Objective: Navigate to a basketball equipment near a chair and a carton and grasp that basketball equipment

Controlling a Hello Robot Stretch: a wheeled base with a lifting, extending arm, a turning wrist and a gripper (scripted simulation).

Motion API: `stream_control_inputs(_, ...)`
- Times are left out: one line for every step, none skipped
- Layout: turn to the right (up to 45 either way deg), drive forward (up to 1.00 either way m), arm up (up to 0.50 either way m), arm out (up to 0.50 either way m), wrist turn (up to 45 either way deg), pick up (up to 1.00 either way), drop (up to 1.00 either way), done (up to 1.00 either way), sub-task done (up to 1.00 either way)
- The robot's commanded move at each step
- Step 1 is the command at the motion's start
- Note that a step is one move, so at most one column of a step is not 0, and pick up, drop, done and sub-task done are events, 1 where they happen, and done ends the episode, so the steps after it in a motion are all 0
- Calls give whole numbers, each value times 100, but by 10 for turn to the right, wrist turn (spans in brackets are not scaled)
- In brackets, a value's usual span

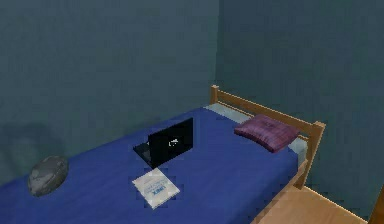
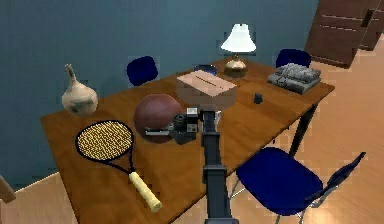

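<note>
Now the pincer (image 2: pixel 182 130) is hovering near the basketball (image 2: pixel 157 115) on the table (image 2: pixel 255 115); I cannot tell whether it's holding anything.

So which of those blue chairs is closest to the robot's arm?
The blue chair on the table's near side, just right of the arm; the other two chairs stand beyond the far edge by the wall.
</note>
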Motion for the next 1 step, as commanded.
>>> stream_control_inputs(0,0,10,0,0,0,0,0,0)
